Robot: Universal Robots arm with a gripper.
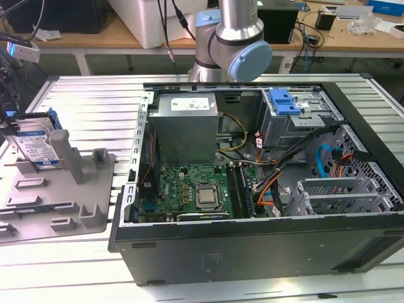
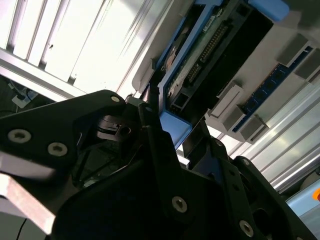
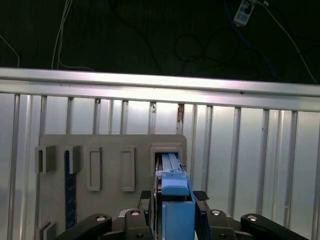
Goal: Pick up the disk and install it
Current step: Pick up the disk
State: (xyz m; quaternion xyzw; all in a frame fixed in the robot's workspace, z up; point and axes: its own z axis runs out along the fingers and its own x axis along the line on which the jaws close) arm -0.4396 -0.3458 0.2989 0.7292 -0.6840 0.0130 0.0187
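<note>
The disk [image 1: 36, 144] stands on edge, slightly tilted, in a slot of the grey fixture [image 1: 82, 189] on the slatted aluminium table [image 1: 82, 88], at the exterior view's left and well apart from the open computer case [image 1: 252, 252]. Its label is white and blue.

In the first wrist view, the gripper [image 3: 172, 197] straddles the disk's blue carrier [image 3: 175, 210]. The fingers [image 3: 200, 196] are still part open, one on each side of it. The lower end of the disk sits in the fixture slot [image 3: 169, 150].
</note>
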